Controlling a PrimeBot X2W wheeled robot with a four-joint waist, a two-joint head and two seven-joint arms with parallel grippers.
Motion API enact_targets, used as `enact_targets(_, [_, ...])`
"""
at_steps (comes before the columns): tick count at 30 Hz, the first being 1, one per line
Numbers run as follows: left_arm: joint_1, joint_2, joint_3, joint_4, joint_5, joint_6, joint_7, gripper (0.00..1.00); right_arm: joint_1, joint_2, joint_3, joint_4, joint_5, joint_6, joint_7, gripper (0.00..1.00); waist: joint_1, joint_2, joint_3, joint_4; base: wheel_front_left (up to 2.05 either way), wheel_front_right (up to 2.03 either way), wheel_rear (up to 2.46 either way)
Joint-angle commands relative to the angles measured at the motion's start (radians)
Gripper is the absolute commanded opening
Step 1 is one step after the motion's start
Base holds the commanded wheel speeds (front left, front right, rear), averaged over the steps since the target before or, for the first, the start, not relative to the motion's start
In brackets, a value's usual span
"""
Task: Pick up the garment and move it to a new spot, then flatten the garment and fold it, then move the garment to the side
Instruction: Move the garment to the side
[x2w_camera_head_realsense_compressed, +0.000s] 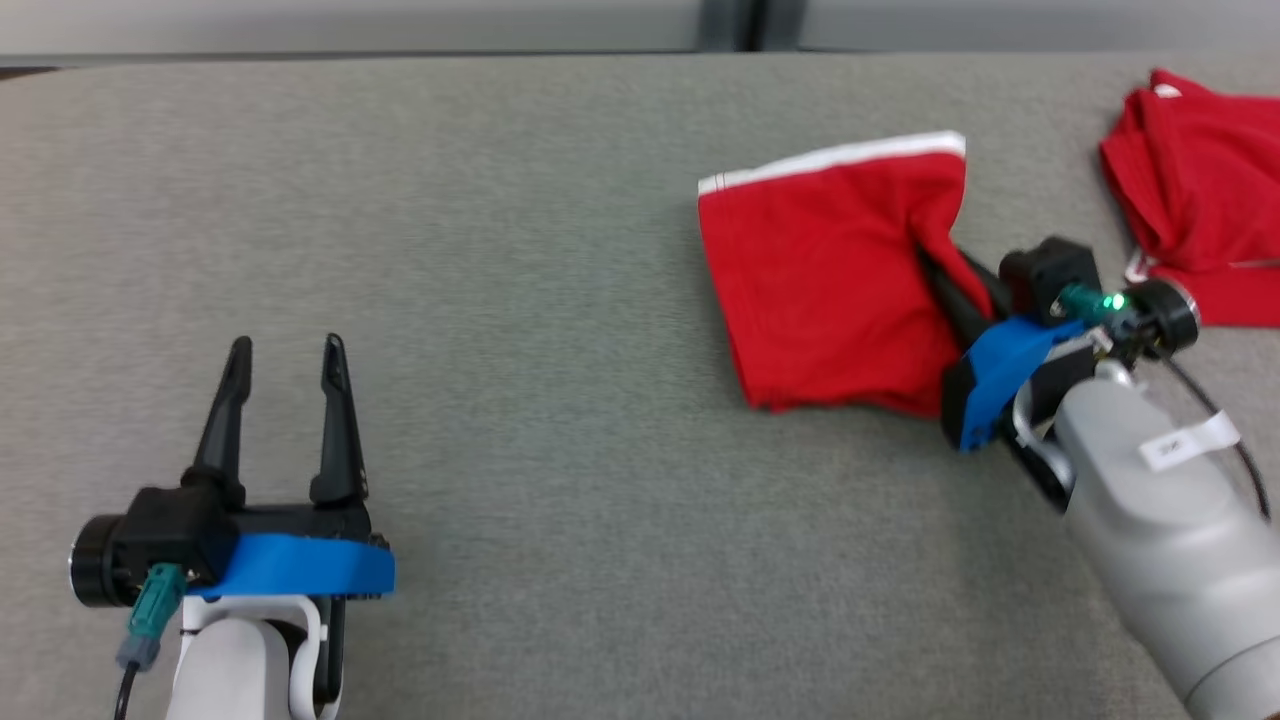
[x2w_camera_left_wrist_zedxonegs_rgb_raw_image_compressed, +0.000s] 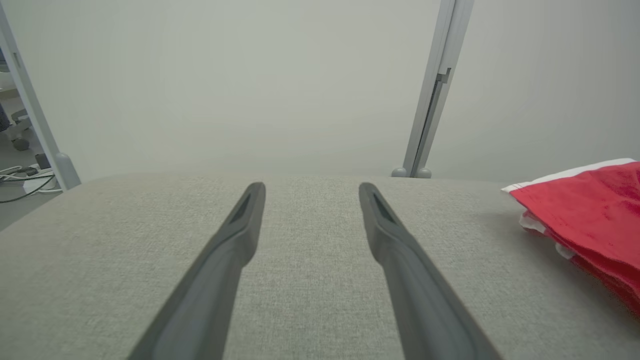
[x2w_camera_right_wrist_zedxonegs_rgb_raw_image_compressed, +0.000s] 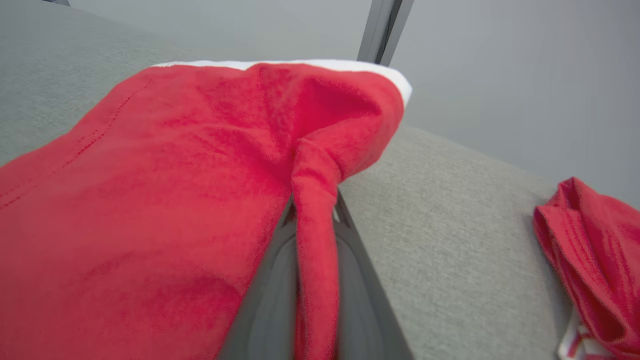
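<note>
Left gripper (x2w_camera_head_realsense_compressed: 287, 345) hangs spread over the table's (x2w_camera_head_realsense_compressed: 550, 250) near-left part. Right gripper (x2w_camera_head_realsense_compressed: 945, 285) pinches a fold of the garment (x2w_camera_head_realsense_compressed: 820, 280) on the table's right half. It looks soft, light and floppy, so I'd grip nearer the corners.

Centre right, the garment (x2w_camera_head_realsense_compressed: 830, 290) is bright red with a white edge band. Upper right, a second garment (x2w_camera_head_realsense_compressed: 1200, 190) is red with white trim. The tabletop (x2w_camera_head_realsense_compressed: 500, 200) is plain grey weave. Lower left, the left gripper (x2w_camera_head_realsense_compressed: 287, 350) is black with a blue band.

Pale grey forearms (x2w_camera_head_realsense_compressed: 1170, 540); blue wrist bands (x2w_camera_head_realsense_compressed: 300, 565); left gripper (x2w_camera_head_realsense_compressed: 287, 348) black, long tapered fingers (x2w_camera_head_realsense_compressed: 338, 420); teal plug (x2w_camera_head_realsense_compressed: 155, 598); white label (x2w_camera_head_realsense_compressed: 1190, 440).
</note>
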Motion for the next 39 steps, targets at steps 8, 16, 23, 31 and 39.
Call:
enact_targets(8, [-0.039, 0.04, 0.007, -0.075, 0.014, -0.008, -0.003, 1.0, -0.151, -0.092, 0.052, -0.037, 0.024, 0.0, 0.0, 0.0, -0.0001, -0.0001, 0.098, -0.116, 0.0, 0.0, 0.0])
enact_targets(16, [-0.039, 0.094, 0.032, -0.187, 0.015, -0.006, -0.003, 1.0, -0.284, -0.186, 0.059, -0.05, 0.049, 0.0, 0.0, 0.0, -0.0001, -0.0001, 0.206, -0.242, 0.0, 0.0, 0.0])
enact_targets(23, [-0.04, 0.139, 0.014, -0.281, 0.027, -0.006, -0.003, 1.0, -0.354, -0.28, 0.08, -0.043, 0.066, 0.0, 0.0, 0.0, -0.0001, -0.0001, 0.269, -0.298, 0.0, 0.0, 0.0])
enact_targets(31, [-0.042, 0.169, 0.007, -0.345, 0.027, -0.007, -0.003, 1.0, -0.44, -0.344, 0.147, 0.005, 0.079, 0.0, 0.031, 0.0, -0.0001, -0.0001, 0.315, -0.304, 0.0, 0.0, 0.0])
enact_targets(39, [-0.06, 0.179, 0.001, -0.354, 0.021, -0.006, -0.003, 1.0, -0.516, -0.363, 0.195, 0.099, 0.07, 0.0, 0.072, 0.0, -0.0001, -0.0001, 0.356, -0.274, 0.0, 0.0, 0.0])
